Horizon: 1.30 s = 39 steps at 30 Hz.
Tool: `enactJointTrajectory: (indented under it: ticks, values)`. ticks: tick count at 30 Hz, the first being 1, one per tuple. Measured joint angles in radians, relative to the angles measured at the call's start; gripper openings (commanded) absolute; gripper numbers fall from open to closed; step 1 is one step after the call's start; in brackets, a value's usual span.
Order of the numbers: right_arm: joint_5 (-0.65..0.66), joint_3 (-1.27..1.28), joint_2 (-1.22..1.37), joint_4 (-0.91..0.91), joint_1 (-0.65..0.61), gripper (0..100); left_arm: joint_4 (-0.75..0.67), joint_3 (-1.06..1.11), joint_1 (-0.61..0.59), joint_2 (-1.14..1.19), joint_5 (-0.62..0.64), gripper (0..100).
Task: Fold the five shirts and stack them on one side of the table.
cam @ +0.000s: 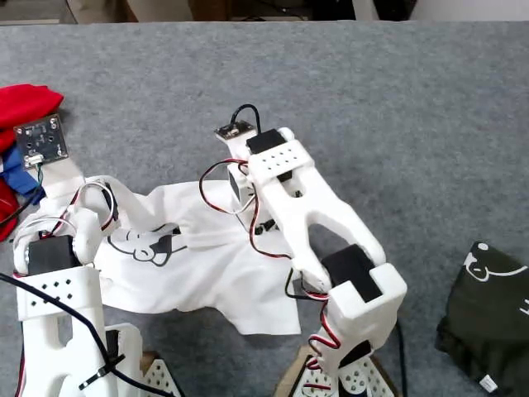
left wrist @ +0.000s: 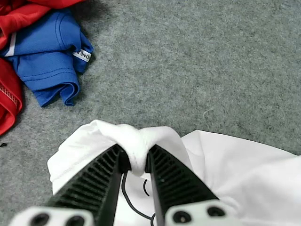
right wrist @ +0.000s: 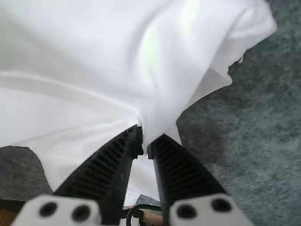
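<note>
1. The white shirt (cam: 207,273) lies crumpled at the table's (cam: 397,99) near edge, partly hidden under both arms.
2. The left end effector (left wrist: 136,162) and right end effector (right wrist: 143,139) each pinch a fold of it.
3. A dark shirt (cam: 488,318) at the right edge is cut off.
4. A red shirt (cam: 25,99) and blue shirt (left wrist: 47,52) at the left edge are cut off.

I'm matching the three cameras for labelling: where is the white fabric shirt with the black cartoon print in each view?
High view: white fabric shirt, spread low centre between the arms.
Left wrist view: its fold pinched in the left end effector.
Right wrist view: its edge pinched in the right end effector.
Shared landmark: grey felt tabletop.
</note>
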Motion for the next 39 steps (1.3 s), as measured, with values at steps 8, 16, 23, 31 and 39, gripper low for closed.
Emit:
enactJointTrajectory:
  ticks: [8, 16, 23, 31, 39]
  values:
    - [0.038, -0.192, -0.155, 0.126, 0.000, 0.6, 0.000, -0.043, -0.021, 0.000, 0.034, 2]
    - [0.110, -0.597, -0.348, 0.315, 0.074, 0.7, 0.144, -0.365, -0.035, 0.000, 0.147, 2]
    - [0.110, -0.974, -0.506, 0.330, 0.203, 0.9, 0.293, -0.721, -0.035, 0.000, 0.239, 2]
    - [0.224, -1.316, -0.618, 0.304, 0.298, 0.9, 0.405, -1.049, -0.035, -0.014, 0.244, 2]
    - [0.361, -1.448, -0.692, 0.218, 0.304, 2.7, 0.465, -1.393, -0.035, -0.023, 0.245, 2]
